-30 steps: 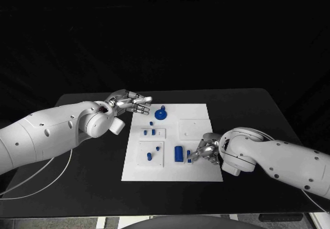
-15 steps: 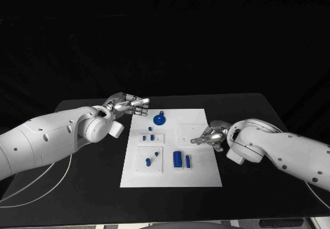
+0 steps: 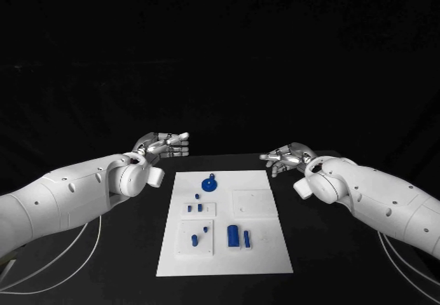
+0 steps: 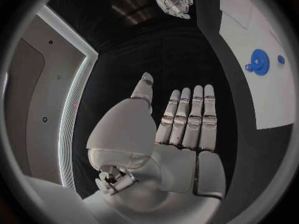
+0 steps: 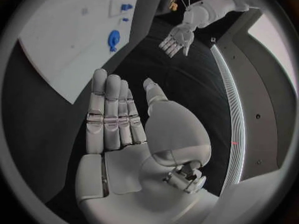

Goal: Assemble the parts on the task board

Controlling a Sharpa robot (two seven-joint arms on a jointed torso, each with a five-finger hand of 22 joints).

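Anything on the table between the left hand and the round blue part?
Nothing: in the head view, only bare black table and white task board separate the left hand from the round blue part.

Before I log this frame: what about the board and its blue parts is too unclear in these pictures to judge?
- Head view: whether the small blue parts are seated in the task board or lie loose; too small to tell.
- Left wrist view: most of the board runs past the circle's edge; the round blue part shows there.
- Right wrist view: the board's far parts are too small, its end cut off by the rim.
- Both hands, left hand and right hand, hold nothing.
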